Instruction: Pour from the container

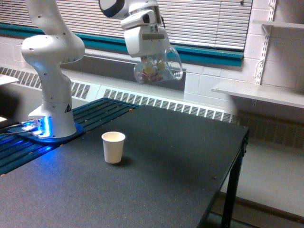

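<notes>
Dark table, white paper cup

Glossy white rounded arm with a blue-lit base.

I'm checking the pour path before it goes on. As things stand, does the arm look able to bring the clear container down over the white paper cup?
Probably yes. The gripper holds the clear container high above the table, up and toward the exterior view's right of the paper cup. Nothing stands between them.

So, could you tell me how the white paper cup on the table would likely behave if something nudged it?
The paper cup looks thin and seems empty, so probably light and easily slid. It stands tall on a narrower base, so it may tip, then roll across the table.
</notes>
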`<state>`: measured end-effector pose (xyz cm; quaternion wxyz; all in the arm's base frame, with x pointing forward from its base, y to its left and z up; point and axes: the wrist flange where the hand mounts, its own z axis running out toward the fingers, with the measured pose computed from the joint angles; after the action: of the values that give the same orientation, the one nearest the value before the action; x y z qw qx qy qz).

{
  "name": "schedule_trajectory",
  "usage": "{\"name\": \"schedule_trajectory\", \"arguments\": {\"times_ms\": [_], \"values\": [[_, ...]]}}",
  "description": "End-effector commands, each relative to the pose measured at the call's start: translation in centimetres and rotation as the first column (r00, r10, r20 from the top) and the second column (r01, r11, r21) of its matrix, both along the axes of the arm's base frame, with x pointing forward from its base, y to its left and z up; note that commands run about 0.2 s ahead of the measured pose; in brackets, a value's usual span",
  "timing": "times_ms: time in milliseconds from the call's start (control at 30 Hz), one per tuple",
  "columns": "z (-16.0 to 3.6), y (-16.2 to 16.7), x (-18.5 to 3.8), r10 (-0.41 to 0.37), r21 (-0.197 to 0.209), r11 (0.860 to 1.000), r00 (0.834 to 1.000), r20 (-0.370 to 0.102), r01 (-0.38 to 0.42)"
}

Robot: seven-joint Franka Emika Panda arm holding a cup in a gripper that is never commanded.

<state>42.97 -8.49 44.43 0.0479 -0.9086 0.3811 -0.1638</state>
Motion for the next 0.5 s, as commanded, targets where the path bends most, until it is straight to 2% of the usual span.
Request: {"name": "schedule_trajectory", "arguments": {"times_ms": [33, 500], "values": [[-1.1, 1.6, -1.2, 0.035, 0.003, 0.999, 0.999, -0.031, -0.035], [-2.9, 3.6, -4.7, 0.063, 0.027, 0.998, 0.994, -0.09, -0.061]]}}
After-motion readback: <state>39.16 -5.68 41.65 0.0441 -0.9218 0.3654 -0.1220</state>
